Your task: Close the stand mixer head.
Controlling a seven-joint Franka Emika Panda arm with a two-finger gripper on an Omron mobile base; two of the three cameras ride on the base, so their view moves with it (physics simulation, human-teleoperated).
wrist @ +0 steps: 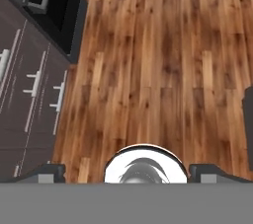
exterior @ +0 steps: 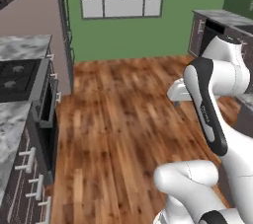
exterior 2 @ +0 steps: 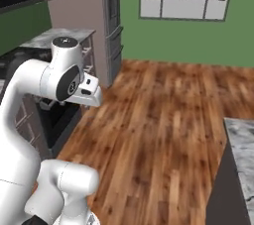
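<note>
The gripper (wrist: 129,172) hangs over bare floor with its jaws spread wide. In the hand view the two small dark fingertips (wrist: 47,171) stand near opposite bottom corners, with nothing between them and nothing touching them. In the left base view the white hand sticks out sideways from the arm's bent elbow, high above the floor.

Below the hand lies the glossy brown wooden plank floor (wrist: 163,60). A run of dark brown cabinet drawers (wrist: 29,114) lines the floor's left edge in the hand view, and three short white bar handles (wrist: 34,82) can be counted on them. Just beyond the drawers is one black oven with a pale bar handle (exterior: 47,102). Above it sits a black cooktop (exterior: 17,77), between two stretches of grey marbled counter (exterior: 12,124).

On the far side of the floor a green wall (exterior: 128,35) carries one window (exterior: 122,1) with three white lower panes and three yellow vertical cords. A second grey marbled counter on a dark cabinet (exterior 2: 242,142) stands at the floor's right edge, well apart from the drawers.

I cannot tell from these views where the stand mixer head is.
</note>
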